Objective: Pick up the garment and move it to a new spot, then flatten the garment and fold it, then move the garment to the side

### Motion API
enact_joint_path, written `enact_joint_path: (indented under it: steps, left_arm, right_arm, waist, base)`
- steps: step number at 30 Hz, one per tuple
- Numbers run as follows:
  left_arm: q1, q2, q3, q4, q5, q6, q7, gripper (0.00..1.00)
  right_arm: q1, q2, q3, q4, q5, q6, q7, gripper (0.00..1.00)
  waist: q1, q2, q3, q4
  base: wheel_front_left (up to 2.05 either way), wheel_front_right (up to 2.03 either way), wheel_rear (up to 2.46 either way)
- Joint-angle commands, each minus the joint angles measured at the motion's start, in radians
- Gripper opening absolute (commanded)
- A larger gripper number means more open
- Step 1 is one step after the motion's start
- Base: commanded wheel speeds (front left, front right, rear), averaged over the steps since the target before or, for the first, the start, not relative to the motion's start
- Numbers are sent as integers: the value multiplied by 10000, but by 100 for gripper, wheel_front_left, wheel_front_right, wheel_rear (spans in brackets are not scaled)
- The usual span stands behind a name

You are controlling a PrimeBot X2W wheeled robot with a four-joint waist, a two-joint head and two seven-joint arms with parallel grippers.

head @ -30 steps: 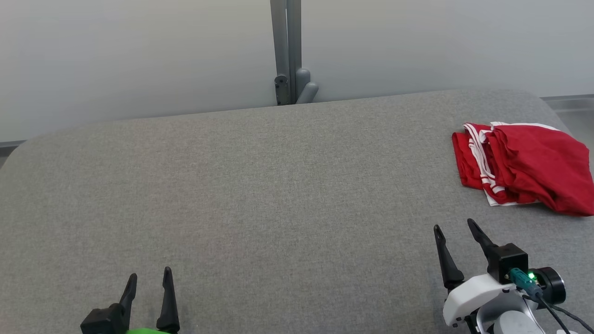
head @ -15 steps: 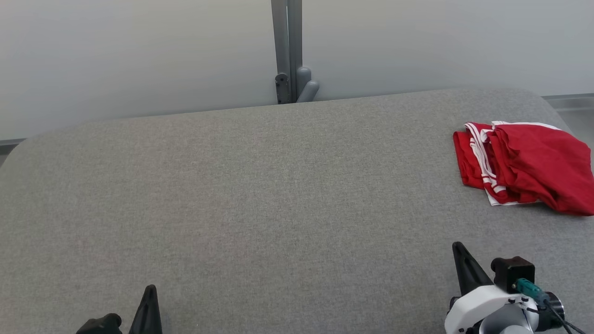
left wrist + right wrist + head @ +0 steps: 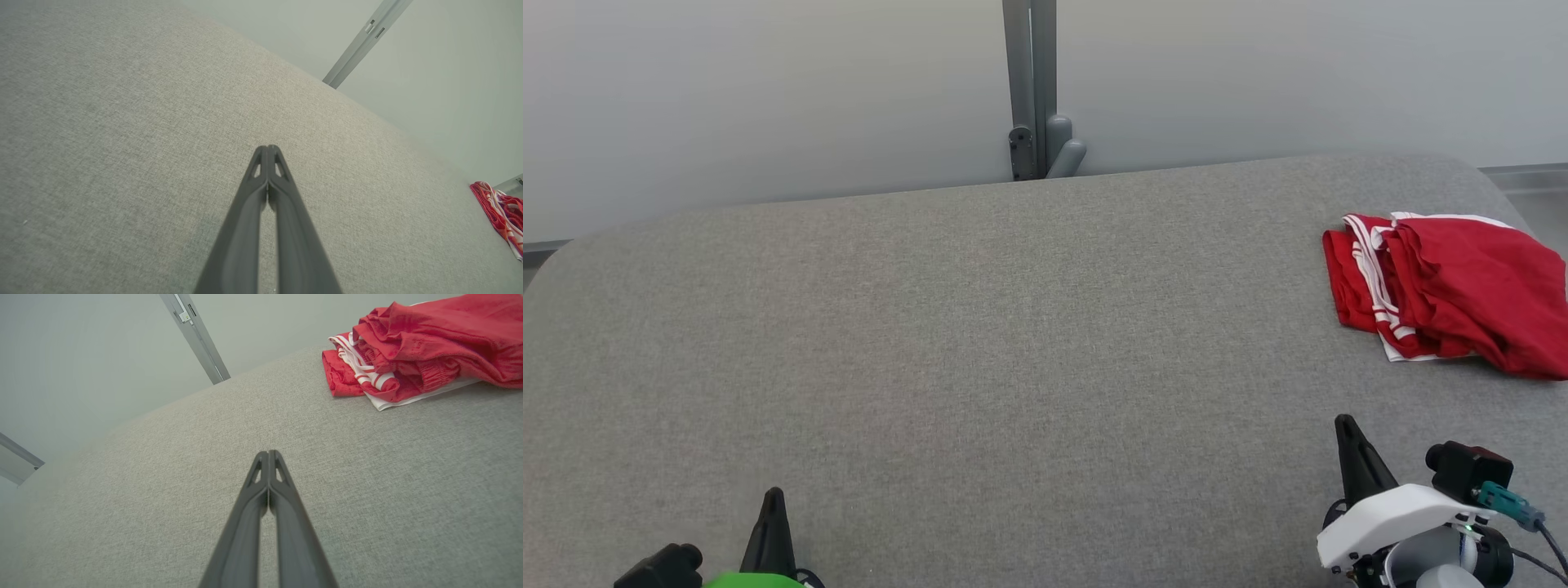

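The red, white-striped fabric garment (image 3: 1445, 294) lies bunched, seemingly folded, at the grey fabric-covered desk's (image 3: 980, 343) far right. The left gripper (image 3: 267, 149) and right gripper (image 3: 268, 452) have jaws together, empty. Probably little remains.

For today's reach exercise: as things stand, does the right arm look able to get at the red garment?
Probably yes: only bare grey surface lies between the right tool and the red garment; the shut tool must open first.
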Motion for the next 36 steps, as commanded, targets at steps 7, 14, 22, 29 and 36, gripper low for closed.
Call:
enact_joint_path:
  steps: [7, 14, 22, 29, 36]
  left_arm:
    - [-456, 48, 135, -290, -1217, -78, 298, 0]
    - [-580, 57, 218, -396, -2163, -117, 563, 0]
    - [-694, 64, 289, -499, -3052, -157, 812, 0]
    - [-785, 72, 360, -596, -3883, -198, 1040, 0]
    - [-898, 79, 432, -677, -4626, -223, 1254, 0]
  right_arm:
    - [-242, -48, -124, -350, 1431, -4, 300, 0]
    - [-273, -48, -200, -483, 2567, -4, 557, 0]
    - [-306, -48, -273, -606, 3619, -5, 799, 0]
    - [-338, -48, -348, -722, 4595, -6, 1025, 0]
    - [-359, -49, -414, -826, 5511, -6, 1234, 0]
  waist:
    - [0, -1, 21, 15]
    - [0, -1, 41, 30]
    - [0, -1, 62, 45]
    - [0, -1, 83, 60]
    - [0, -1, 103, 75]
  base:
    - [0, 0, 0]
    - [0, 0, 0]
    - [0, 0, 0]
    - [0, 0, 0]
    - [0, 0, 0]
